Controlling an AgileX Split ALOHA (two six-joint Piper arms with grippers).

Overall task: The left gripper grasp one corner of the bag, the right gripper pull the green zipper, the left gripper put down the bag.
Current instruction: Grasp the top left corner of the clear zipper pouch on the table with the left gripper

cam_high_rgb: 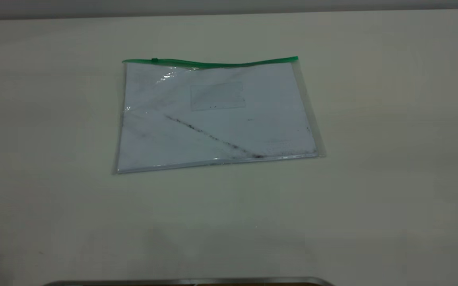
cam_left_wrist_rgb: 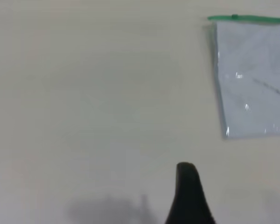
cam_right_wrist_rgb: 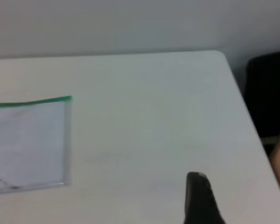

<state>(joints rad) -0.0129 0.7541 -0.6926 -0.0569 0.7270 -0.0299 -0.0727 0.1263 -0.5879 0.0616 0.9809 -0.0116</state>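
Fingers: only one black pointed fingertip of the left gripper (cam_left_wrist_rgb: 189, 196) shows in its wrist view, likewise one of the right gripper (cam_right_wrist_rgb: 200, 198); cannot tell whether either pair is apart or together. Both hang above the pale table (cam_high_rgb: 372, 178), well apart from the flat clear plastic bag with white paper inside (cam_high_rgb: 217, 115). Bag lies flat at table centre. Narrow green zipper strip (cam_high_rgb: 213, 62) runs along its far edge, slider tab near the left end.

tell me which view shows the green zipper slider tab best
The exterior view: the whole green zipper shows, slider tab near its left end. The left wrist view catches that end only; the right wrist view shows just the other end, no tab.
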